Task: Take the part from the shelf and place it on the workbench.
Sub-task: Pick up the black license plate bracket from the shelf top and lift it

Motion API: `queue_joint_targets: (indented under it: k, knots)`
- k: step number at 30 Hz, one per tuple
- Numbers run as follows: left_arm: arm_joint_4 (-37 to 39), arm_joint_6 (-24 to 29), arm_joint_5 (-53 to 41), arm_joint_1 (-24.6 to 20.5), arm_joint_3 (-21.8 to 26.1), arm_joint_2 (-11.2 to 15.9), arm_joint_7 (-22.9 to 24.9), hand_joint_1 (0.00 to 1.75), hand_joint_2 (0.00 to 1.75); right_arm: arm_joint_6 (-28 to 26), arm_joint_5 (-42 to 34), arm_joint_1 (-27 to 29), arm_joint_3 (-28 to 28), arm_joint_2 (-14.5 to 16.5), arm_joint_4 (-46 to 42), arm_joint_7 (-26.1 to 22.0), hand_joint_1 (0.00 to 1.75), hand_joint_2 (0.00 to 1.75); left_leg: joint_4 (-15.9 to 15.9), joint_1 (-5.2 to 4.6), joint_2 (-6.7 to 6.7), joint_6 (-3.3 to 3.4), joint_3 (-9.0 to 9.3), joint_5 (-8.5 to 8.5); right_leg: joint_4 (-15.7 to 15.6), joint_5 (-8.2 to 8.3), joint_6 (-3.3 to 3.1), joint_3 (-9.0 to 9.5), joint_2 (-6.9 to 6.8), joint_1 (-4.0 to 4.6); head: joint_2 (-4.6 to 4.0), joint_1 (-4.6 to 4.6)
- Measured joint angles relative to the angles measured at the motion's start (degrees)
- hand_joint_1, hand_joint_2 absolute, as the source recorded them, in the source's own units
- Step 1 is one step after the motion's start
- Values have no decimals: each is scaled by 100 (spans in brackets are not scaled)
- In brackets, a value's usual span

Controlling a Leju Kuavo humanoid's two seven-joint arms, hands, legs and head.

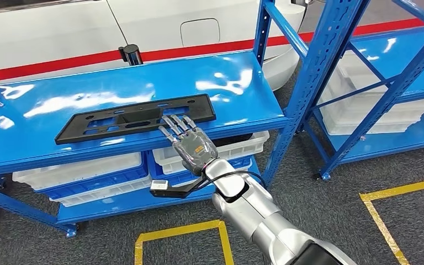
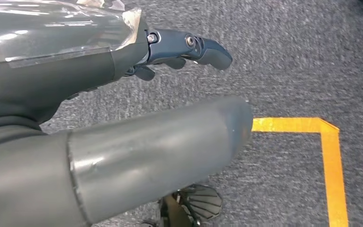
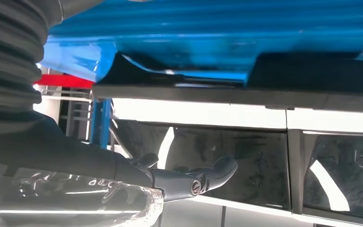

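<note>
Black slotted plastic part [image 1: 135,118] lies flat on blue shelf [image 1: 44,149], near front edge, easy reach. Right hand [image 1: 190,143] at that front edge, fingers spread over part's near rim, not yet gripping. Left hand [image 2: 170,52] hangs over floor, holding nothing, fingers loosely curled

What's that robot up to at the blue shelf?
It is fetching a part. Its right hand reaches with fingers spread to the near edge of a flat black part lying on the blue shelf; nothing is lifted yet. The left hand hangs empty above the grey floor.
</note>
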Motion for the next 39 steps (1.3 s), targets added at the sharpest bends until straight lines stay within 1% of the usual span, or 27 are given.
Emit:
queue_joint_targets:
  k: [1,3,5,7,9,10,11,12,13,14,16,18,20,21,22,24,25,26,27,28,30,31,32,35,36,37,39]
  knots:
    - [-1,-1,-1,-8,0,4,0,0,0,-1,2,-8,-1,3,2,6,0,175,-189,-28,7,34,89,47,-7,-3,7,3,-1,5,0,-1]
    - [-2,-2,-2,-19,0,10,0,0,0,-2,26,-16,-2,5,7,21,0,175,-264,-74,17,62,113,39,-30,-4,50,1,-6,7,0,-2]
    - [-2,-4,-5,-20,0,10,2,0,0,-2,52,-21,-15,8,13,33,0,175,-372,-58,27,93,174,94,29,-40,98,-32,-17,15,0,6]
    - [-2,-5,-9,-29,0,3,5,0,0,-2,63,-33,-35,0,20,37,0,175,-482,-43,41,133,239,156,444,-241,95,-234,-26,26,0,22]
    - [-2,-5,-11,-39,0,-1,9,0,0,-1,70,-19,-44,-26,36,38,0,175,-492,-64,39,155,240,162,1193,-539,76,-609,-28,18,0,33]
    - [-2,-5,-11,-39,0,-2,11,0,0,-1,72,-2,-47,-41,46,39,0,175,-490,-69,36,156,237,160,1450,-614,93,-744,-29,15,0,35]
    - [-2,-6,-11,-38,0,-4,13,0,0,-1,72,13,-49,-53,54,39,0,175,-487,-72,31,155,236,158,1511,-606,128,-785,-30,14,0,40]
    - [-2,-6,-11,-38,0,-7,15,0,0,-1,72,21,-52,-60,58,39,0,175,-481,-72,25,150,236,155,1329,-506,173,-701,-31,13,0,45]
    - [-2,-7,-11,-39,0,-10,15,0,0,-1,72,22,-55,-62,60,39,0,175,-468,-72,19,139,237,148,955,-352,216,-515,-34,11,0,50]
    - [-2,-7,-10,-41,0,-13,15,0,0,-1,72,17,-57,-62,60,39,0,175,-445,-74,12,120,233,135,537,-206,232,-312,-39,9,0,55]
    - [-2,-7,-10,-43,0,-16,15,0,0,-1,74,5,-62,-60,61,39,0,175,-390,-94,0,60,216,95,-14,-21,192,-20,-47,14,0,56]
    - [-2,-7,-11,-42,0,-16,15,0,0,-1,75,0,-69,-60,62,40,0,175,-368,-94,-6,-3,204,80,-93,18,108,32,-48,30,0,54]
    - [-2,-8,-11,-44,0,-14,15,0,0,-1,76,-3,-77,-55,61,41,0,175,-331,-65,-7,-57,187,49,-117,47,36,46,-46,-12,0,53]
    - [-2,-8,-11,-45,0,-14,15,0,0,-1,76,-6,-79,-47,61,41,0,175,-218,-52,-8,-87,141,-36,-131,57,1,58,-46,-38,0,40]
    - [-2,-8,-11,-46,0,-13,15,0,0,-1,76,-9,-80,-38,60,41,0,175,4,-36,-10,-121,43,-176,-143,64,-26,70,-47,-63,0,27]
    - [-2,-8,-12,-43,0,-15,15,0,0,-1,78,-7,-81,-28,63,41,0,175,724,-3,-10,-193,-298,-535,-141,60,-51,70,-49,-60,0,0]
    - [-1,-8,-13,-38,0,-14,16,0,0,-1,78,-2,-81,-29,68,42,0,175,1036,13,-10,-220,-460,-645,-140,59,-51,68,-49,-58,0,-1]
    - [-1,-8,-13,-33,0,-13,16,0,0,-1,79,3,-81,-31,73,45,0,175,1191,29,-9,-239,-550,-657,-139,58,-50,67,-48,-58,0,-2]
    - [0,-8,-14,-30,0,-11,17,0,0,-1,79,4,-81,-31,77,51,0,175,1115,45,-8,-247,-525,-554,-138,57,-48,69,-45,-61,0,-3]
    - [0,-8,-15,-30,0,-8,18,0,0,-1,79,1,-82,-31,79,60,0,175,820,60,-6,-249,-387,-364,-138,55,-45,76,-42,-66,0,-4]
    - [-1,-11,-21,-39,0,-3,20,0,0,-1,79,-16,-86,-24,80,75,0,175,31,65,0,-237,5,-14,-138,48,-20,86,-34,-57,0,-7]
    - [-2,-15,-24,-45,0,-3,21,0,0,-1,79,-26,-89,-19,80,79,0,175,-232,51,-4,-217,134,68,-139,44,6,82,-32,-45,0,-5]
    - [-2,-19,-28,-49,0,-3,25,0,0,-1,80,-34,-91,-15,80,82,0,175,-354,29,-9,-190,190,81,-141,40,40,75,-31,-31,0,-4]
    - [-2,-23,-38,-51,-1,-5,37,0,0,-1,84,-43,-97,-13,79,85,0,175,-401,-15,-17,-57,207,90,-144,26,158,65,-35,-28,0,6]
    - [-2,-23,-38,-52,-1,-9,39,0,0,-1,85,-50,-100,-14,79,86,0,175,-429,-15,-12,-3,225,110,-50,-30,171,18,-39,-28,0,14]
    - [-2,-23,-40,-54,-1,-11,42,0,0,-1,86,-58,-103,-16,79,90,0,175,-459,-14,-7,45,242,129,163,-137,160,-89,-43,-23,0,20]
    - [-2,-23,-43,-55,0,-14,44,0,0,3,95,-66,-107,-31,86,108,0,175,-473,-28,-3,104,248,136,918,-457,98,-466,-47,-21,0,33]
